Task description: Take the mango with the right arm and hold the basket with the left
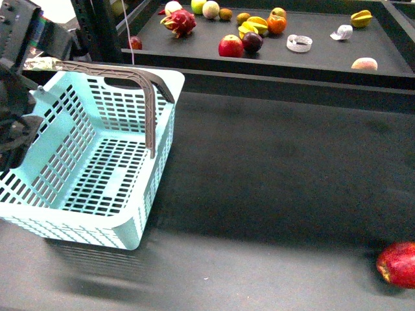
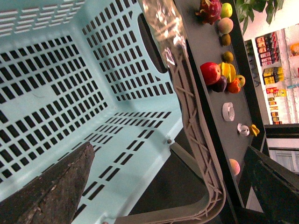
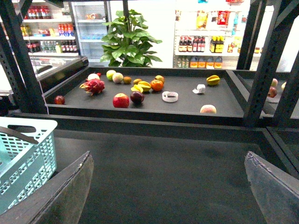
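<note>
The turquoise basket (image 1: 97, 162) stands at the left of the dark table, one grey-brown handle (image 1: 146, 84) raised. My left gripper (image 2: 163, 196) is open; the basket's wall (image 2: 135, 154) and handle (image 2: 196, 140) lie ahead of its jaws, not yet between them. The left arm (image 1: 16, 97) shows at the basket's left rim. My right gripper (image 3: 168, 191) is open and empty above bare table, facing the fruit tray (image 3: 187, 112). I cannot pick out the plain yellow mango; the yellow fruits (image 1: 253, 26) (image 1: 361, 18) look ribbed.
The back tray (image 1: 324, 58) holds a dragon fruit (image 1: 180, 23), red apple (image 1: 230, 46), plum (image 1: 252, 42), orange (image 1: 277, 24), peach (image 1: 364, 63) and a white ring (image 1: 299, 43). Another red apple (image 1: 397, 264) lies at the table's front right. Black frame posts (image 3: 261, 70) flank the tray.
</note>
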Tool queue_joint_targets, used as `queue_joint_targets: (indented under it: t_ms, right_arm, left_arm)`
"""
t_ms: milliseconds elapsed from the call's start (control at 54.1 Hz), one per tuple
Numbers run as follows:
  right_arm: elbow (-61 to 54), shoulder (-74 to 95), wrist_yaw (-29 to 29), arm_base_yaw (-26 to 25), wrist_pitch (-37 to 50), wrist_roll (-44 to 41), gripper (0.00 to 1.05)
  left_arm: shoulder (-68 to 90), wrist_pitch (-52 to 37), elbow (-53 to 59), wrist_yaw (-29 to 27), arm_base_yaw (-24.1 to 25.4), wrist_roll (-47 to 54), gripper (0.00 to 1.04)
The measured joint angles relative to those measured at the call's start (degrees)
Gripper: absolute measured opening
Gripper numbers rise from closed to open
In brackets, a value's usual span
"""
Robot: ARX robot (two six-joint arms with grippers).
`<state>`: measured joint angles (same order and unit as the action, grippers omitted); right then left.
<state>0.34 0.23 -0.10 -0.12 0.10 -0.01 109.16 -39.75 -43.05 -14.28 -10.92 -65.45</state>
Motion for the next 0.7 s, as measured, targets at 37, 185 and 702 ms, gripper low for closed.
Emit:
queue_joint_targets:
  t_ms: [37,185,702]
  right_arm:
    - [0.0,0.0,0.0,0.0,0.0,0.0,0.96]
    - [0.0,0.0,0.0,0.0,0.0,0.0,0.96]
    - [0.0,0.0,0.0,0.0,0.0,0.0,0.96]
  left_arm:
    - [1.2,0.4,-1.5,0.2,-0.5,-0.6,0.97]
    - [5.7,1.9,-7.7,0.9,-2.4,-2.4,0.97]
    - [17.6,5.1,-23.3,2.4,1.0,-4.2,0.67]
